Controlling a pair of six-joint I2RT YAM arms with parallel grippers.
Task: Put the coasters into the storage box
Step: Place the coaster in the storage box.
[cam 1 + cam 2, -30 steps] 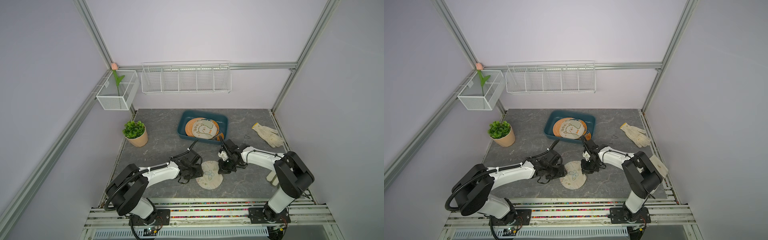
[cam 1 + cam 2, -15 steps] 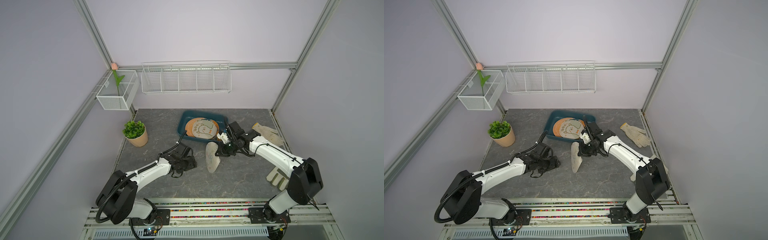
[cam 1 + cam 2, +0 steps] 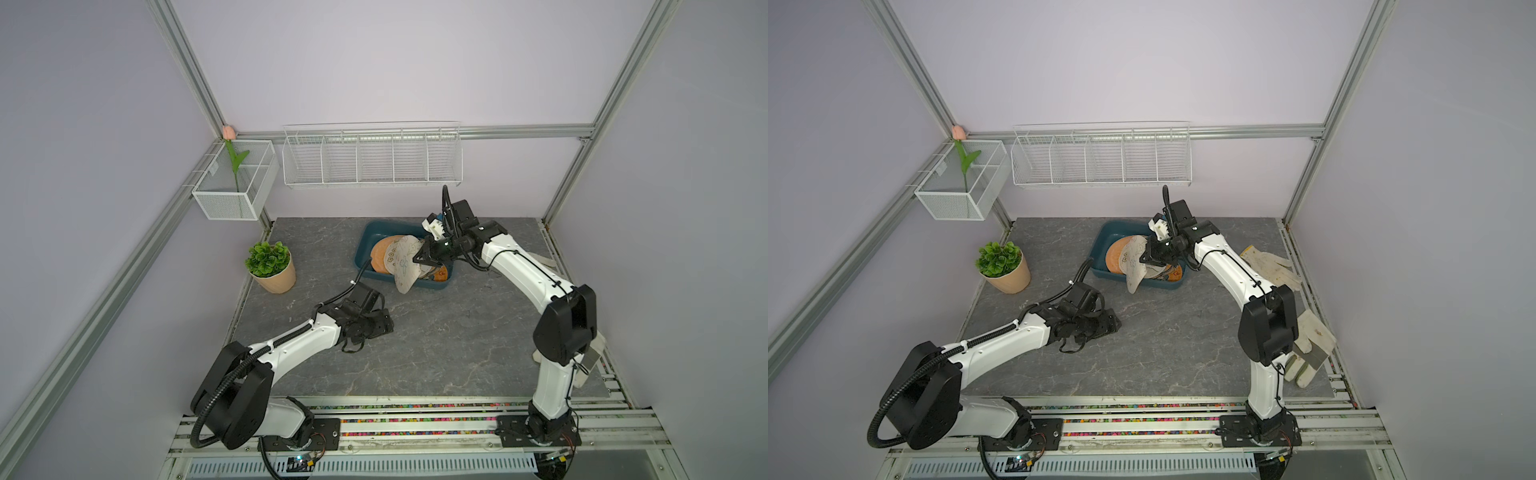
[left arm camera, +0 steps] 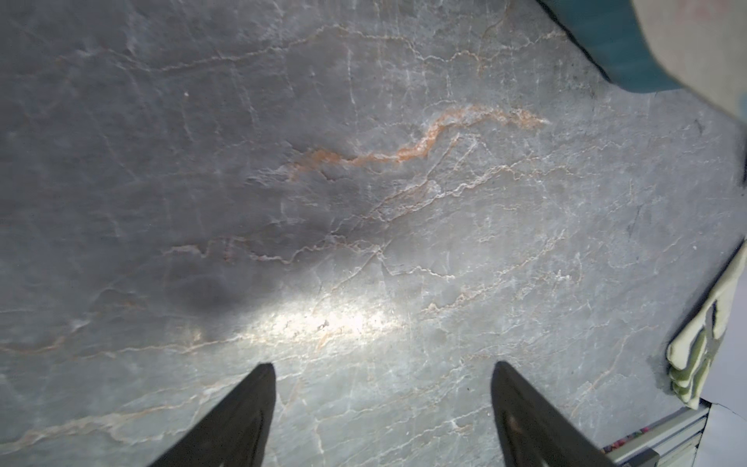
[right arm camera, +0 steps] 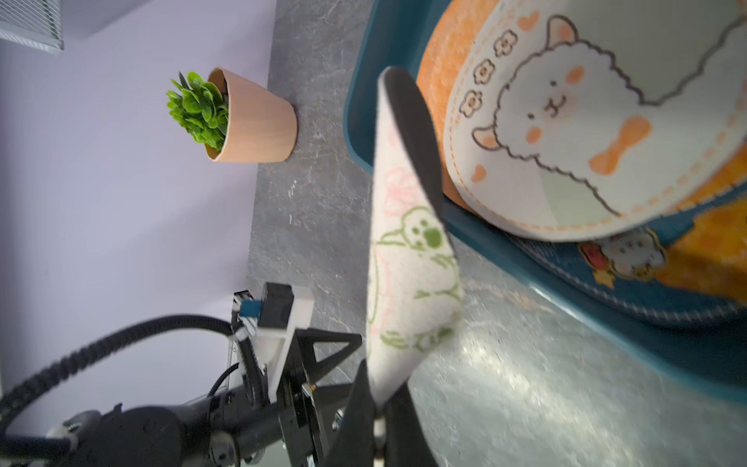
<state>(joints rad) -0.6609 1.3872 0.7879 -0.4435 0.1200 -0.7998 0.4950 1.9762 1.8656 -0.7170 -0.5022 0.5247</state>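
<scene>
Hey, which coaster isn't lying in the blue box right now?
The pale coaster with green drawings: the right pincer holds it edgewise over the storage box; the other coasters lie inside.

The storage box [image 3: 366,243] [image 3: 1101,245] [image 5: 361,85] is a shallow dark teal tub with rounded corners, standing flat near the far edge of the desk [image 3: 436,340], about mid-width. Inside lie overlapping coasters: a plain orange coaster [image 3: 377,258] [image 3: 1113,258] [image 5: 438,56] toward the left wall, an alpaca coaster [image 5: 566,121] on top of it – cream, orange-stitched rim, orange bow – and a blue coaster [image 5: 630,263] under that. One cream coaster [image 3: 404,268] [image 3: 1133,268] [image 5: 408,258], printed with green animals and pink lines, hangs on edge over the box's near rim – pinched by the right gripper [image 3: 422,259], clear of the desk.
</scene>
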